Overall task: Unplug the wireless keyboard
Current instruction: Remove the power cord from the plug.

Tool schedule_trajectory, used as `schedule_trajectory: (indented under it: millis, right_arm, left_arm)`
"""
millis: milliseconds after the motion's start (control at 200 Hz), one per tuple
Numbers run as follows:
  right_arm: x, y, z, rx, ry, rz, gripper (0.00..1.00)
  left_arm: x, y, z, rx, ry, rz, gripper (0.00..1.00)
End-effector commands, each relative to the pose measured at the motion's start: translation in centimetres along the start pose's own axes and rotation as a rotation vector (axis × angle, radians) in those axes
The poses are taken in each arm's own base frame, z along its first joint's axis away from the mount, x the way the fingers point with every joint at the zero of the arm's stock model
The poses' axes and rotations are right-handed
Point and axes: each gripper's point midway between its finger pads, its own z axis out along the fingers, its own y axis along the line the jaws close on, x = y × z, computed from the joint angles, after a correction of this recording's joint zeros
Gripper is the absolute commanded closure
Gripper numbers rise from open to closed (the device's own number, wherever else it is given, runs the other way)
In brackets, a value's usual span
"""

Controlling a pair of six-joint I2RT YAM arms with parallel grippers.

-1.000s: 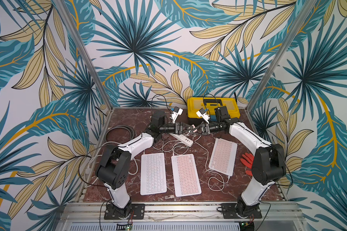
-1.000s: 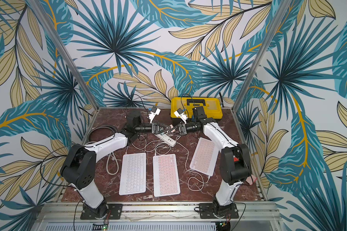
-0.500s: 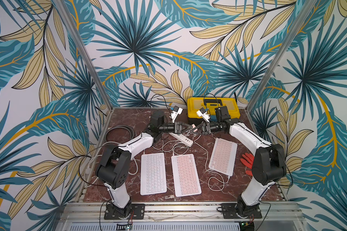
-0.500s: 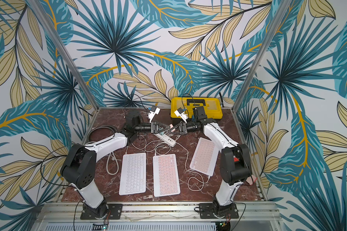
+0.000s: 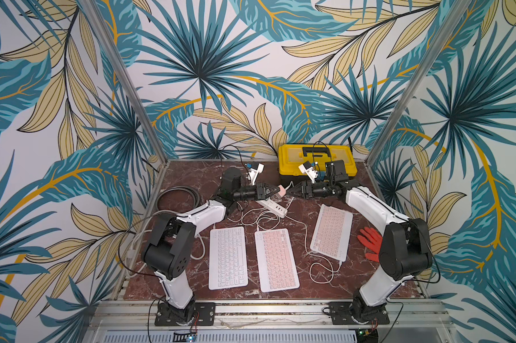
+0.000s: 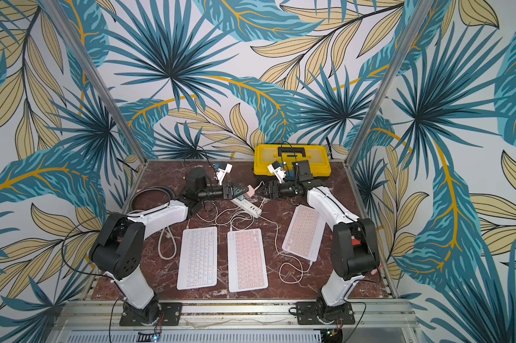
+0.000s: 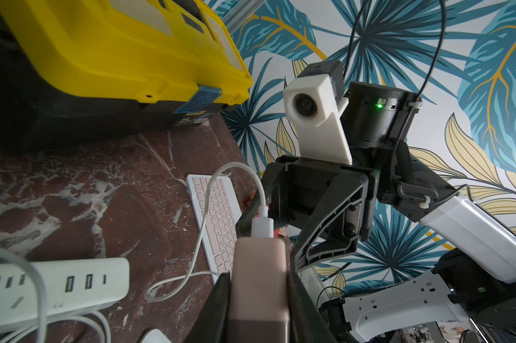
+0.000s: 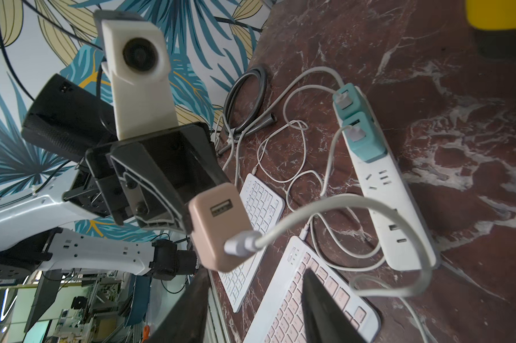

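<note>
Three keyboards lie flat on your worktop: a white keyboard at left, a pink keyboard in the middle, a tilted pink keyboard at right with a white cable at its near end. Behind them, your left claw is clamped on the pink charger, held off the worktop near the power strip, a white plug seated in it. Your right claw faces it, jaws part open just short of that plug. At the back right, your yellow toolbox sits lid shut, contents hidden.
</note>
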Motion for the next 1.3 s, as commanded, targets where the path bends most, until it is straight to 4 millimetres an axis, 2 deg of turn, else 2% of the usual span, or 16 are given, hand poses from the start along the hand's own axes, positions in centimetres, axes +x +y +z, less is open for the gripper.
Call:
schedule_trajectory:
  millis: [0, 125, 340, 611, 626, 681, 806, 1051, 1216, 1231, 1292]
  right_arm:
    - [-0.6, -2.0, 0.1, 0.088, -0.062, 0.159, 0.51]
    - [-0.6, -3.3, 0.4, 0.156, -0.102, 0.317, 0.57]
    - [0.2, -4.5, 1.3, 0.281, -0.144, 0.471, 0.52]
    - [1.2, -5.6, 3.6, 0.353, -0.167, 0.54, 0.52]
    - [0.6, -5.4, 3.7, 0.339, -0.186, 0.524, 0.53]
    - [0.5, -5.5, 4.2, 0.338, -0.191, 0.527, 0.54]
    - [0.5, -5.6, 5.0, 0.337, -0.173, 0.53, 0.6]
    - [0.7, -6.0, 5.3, 0.357, -0.158, 0.523, 0.7]
    - [0.6, -6.1, 5.5, 0.357, -0.16, 0.529, 0.84]
    - [1.2, -6.3, 5.4, 0.374, -0.141, 0.545, 0.85]
    - [1.4, -6.4, 5.3, 0.39, -0.131, 0.545, 0.92]
  left_arm:
    - [-0.9, 0.6, -0.5, -0.055, -0.078, 0.059, 1.0]
    - [-0.6, 2.0, -0.7, -0.132, -0.121, 0.074, 1.0]
    - [0.0, 3.0, -0.3, -0.221, -0.16, 0.134, 1.0]
    - [1.1, 3.3, 0.3, -0.266, -0.162, 0.181, 1.0]
    - [1.1, 3.3, 0.3, -0.269, -0.164, 0.181, 1.0]
    - [1.3, 3.2, 0.5, -0.267, -0.158, 0.191, 1.0]
    - [2.0, 3.1, 0.9, -0.26, -0.139, 0.195, 1.0]
    - [2.8, 3.3, 1.2, -0.264, -0.122, 0.209, 1.0]
    - [3.2, 3.4, 1.6, -0.262, -0.11, 0.212, 1.0]
    - [3.3, 3.4, 1.7, -0.265, -0.108, 0.211, 1.0]
    - [3.5, 3.7, 1.7, -0.272, -0.108, 0.207, 1.0]
